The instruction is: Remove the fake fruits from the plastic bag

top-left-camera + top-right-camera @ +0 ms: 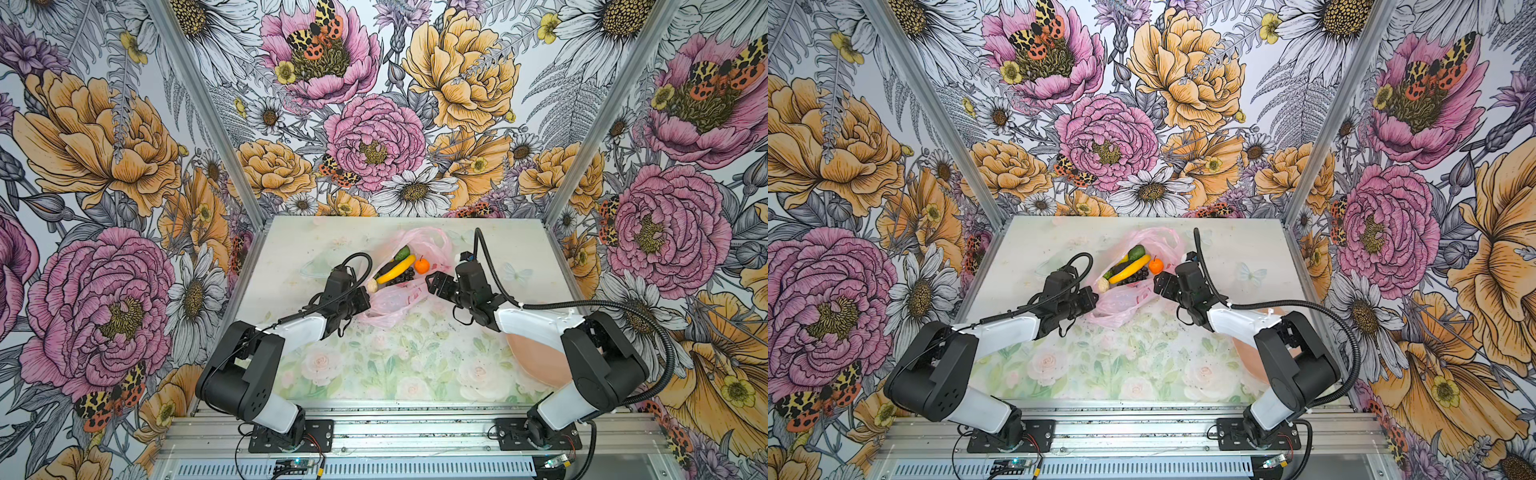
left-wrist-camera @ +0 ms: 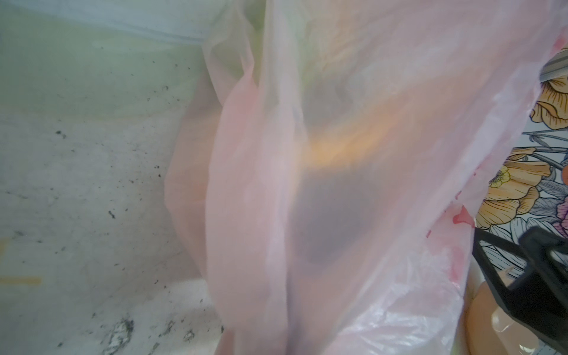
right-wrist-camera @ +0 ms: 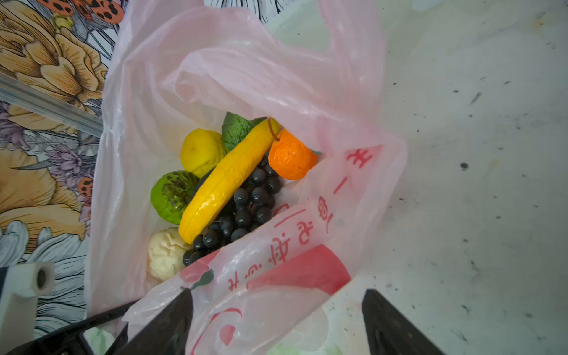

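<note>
Lying crumpled on the desk point(image 1: 374, 374) just below the middle of both top views, the bag point(image 1: 388, 305) has its mouth open and the fruits point(image 1: 395, 270) heaped inside. The banana point(image 3: 227, 181) rests slantwise on top, over the grapes point(image 3: 246, 206). The tangerine point(image 3: 290, 155) touches its stem end. The lemon point(image 3: 201, 150), a green leaf point(image 3: 236, 130) and the lime-green fruit point(image 3: 172, 196) lie along its side away from the grapes, and a cream-white piece point(image 3: 166, 252) sits at its blunt end. In a top view a dark green piece point(image 1: 402, 252) shows at the upper end of the heap. The left gripper point(image 1: 365, 300) reaches in from the left with its jaws together, clamped on the bag's left edge. Its wrist view is filled by pink film with blurred yellow and dark shapes behind. The right gripper point(image 3: 278, 295) stands at the bag's right edge, just below and right of the tangerine in the top views. Its jaws are wide apart, and the bag's red-printed flap lies loose between its fingers point(image 3: 172, 322). A peach plate point(image 1: 536, 357) lies at the lower right of the desk, partly under the right arm.
</note>
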You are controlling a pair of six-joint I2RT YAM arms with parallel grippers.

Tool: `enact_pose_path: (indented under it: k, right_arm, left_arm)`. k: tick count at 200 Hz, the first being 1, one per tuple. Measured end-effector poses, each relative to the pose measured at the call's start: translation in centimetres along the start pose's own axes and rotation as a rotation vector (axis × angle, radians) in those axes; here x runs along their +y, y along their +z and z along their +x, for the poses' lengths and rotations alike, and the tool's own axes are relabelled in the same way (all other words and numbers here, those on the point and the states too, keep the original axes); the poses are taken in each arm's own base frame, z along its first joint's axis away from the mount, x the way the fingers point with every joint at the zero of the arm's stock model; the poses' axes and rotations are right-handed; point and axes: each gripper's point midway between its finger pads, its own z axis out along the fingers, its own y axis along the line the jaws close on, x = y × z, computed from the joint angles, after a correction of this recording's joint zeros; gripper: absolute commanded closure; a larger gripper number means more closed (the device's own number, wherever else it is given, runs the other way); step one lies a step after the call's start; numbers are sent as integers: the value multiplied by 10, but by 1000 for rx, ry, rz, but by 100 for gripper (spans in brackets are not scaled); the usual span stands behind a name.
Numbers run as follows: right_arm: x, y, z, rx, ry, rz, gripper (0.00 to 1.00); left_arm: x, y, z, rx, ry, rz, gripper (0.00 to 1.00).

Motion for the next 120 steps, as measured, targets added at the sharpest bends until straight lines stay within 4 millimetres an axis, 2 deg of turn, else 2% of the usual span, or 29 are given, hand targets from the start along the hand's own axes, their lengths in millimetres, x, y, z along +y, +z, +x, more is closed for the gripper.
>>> enact_pose_path:
  k: [18, 34, 50, 60, 72, 87, 110, 120]
  right_arm:
    - [14, -3, 1, 3, -86, 40, 15]
    - [35, -3, -3, 5, -160, 46, 15]
    - [57, 9, -9, 18, -220, 37, 16]
    - [63, 19, -9, 30, -245, 37, 16]
    - [66, 32, -3, 63, -283, 49, 17]
    - [59, 46, 11, 119, -331, 79, 21]
    - [43, 51, 37, 209, -394, 118, 24]
    - [40, 50, 46, 233, -419, 125, 26]
  left_arm:
    - [-2, 0, 3, 2, 11, -3, 100]
    - [-4, 1, 6, 7, 20, -6, 100]
    - [-6, 0, 8, 6, 29, -10, 100]
    - [-8, -1, 8, 3, 36, -8, 100]
    - [-12, -2, 9, -1, 43, -1, 100]
    - [-17, -4, 9, -5, 51, 9, 100]
    - [-19, -5, 9, -5, 53, 13, 100]
    - [-19, -5, 9, -6, 52, 14, 92]
